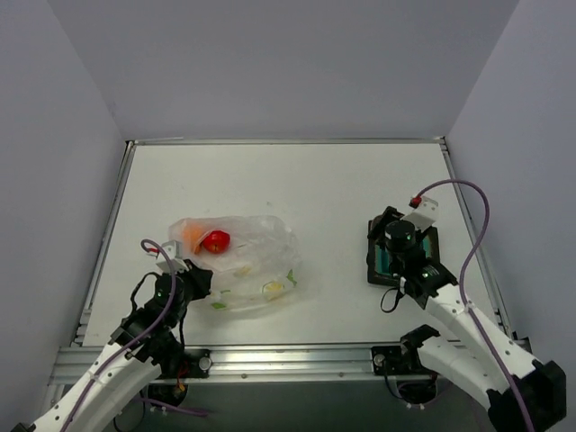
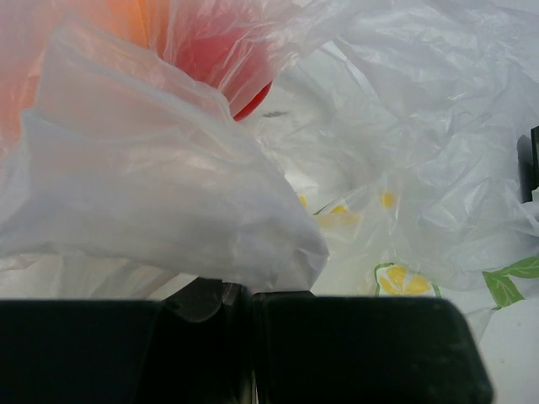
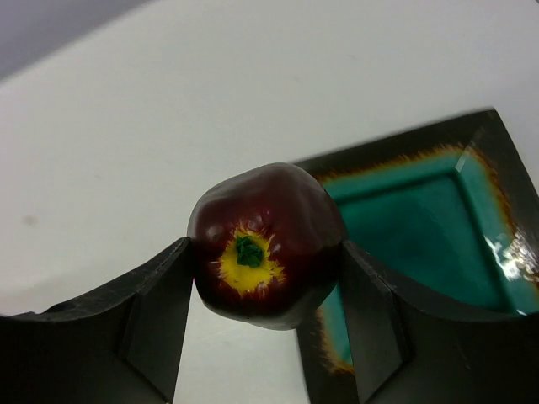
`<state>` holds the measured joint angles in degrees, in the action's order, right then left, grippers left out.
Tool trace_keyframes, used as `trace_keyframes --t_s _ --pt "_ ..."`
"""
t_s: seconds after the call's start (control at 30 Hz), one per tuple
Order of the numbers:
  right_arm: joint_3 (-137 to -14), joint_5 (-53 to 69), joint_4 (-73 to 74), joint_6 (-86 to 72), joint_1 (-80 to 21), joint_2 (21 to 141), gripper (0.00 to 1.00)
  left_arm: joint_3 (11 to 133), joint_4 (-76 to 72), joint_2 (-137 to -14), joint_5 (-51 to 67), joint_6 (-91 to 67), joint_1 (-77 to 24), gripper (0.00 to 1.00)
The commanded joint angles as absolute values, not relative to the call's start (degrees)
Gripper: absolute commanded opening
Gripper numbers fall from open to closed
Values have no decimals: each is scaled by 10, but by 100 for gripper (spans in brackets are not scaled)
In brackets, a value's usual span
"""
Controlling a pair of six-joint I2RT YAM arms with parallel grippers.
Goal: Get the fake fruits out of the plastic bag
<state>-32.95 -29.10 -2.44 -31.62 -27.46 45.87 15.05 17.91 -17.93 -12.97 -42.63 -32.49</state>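
The translucent plastic bag (image 1: 247,265) with yellow and green prints lies crumpled left of centre. A bright red fruit (image 1: 215,240) and an orange fruit (image 1: 192,236) show through its far left end; both also show in the left wrist view, the red fruit (image 2: 223,59) and the orange fruit (image 2: 126,21). My left gripper (image 2: 244,295) is shut on a fold of the bag at its near left edge. My right gripper (image 3: 265,278) is shut on a dark maroon fruit (image 3: 265,244) with a yellow and green stem end, held above the left edge of the black tray (image 3: 497,156).
The black tray with teal centre (image 1: 430,245) lies at the right, partly hidden under my right wrist. A metal rail runs along the near table edge (image 1: 297,358). Grey walls stand on three sides.
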Motion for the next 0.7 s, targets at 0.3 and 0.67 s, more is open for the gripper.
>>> trace_keyframes --t_s 0.3,0.67 --pt "-295 -196 -75 -352 -112 630 23 172 229 -91 -168 -411 -323 2" --pt "-302 -132 -87 -342 -85 563 86 157 246 -61 -159 -420 -323 2"
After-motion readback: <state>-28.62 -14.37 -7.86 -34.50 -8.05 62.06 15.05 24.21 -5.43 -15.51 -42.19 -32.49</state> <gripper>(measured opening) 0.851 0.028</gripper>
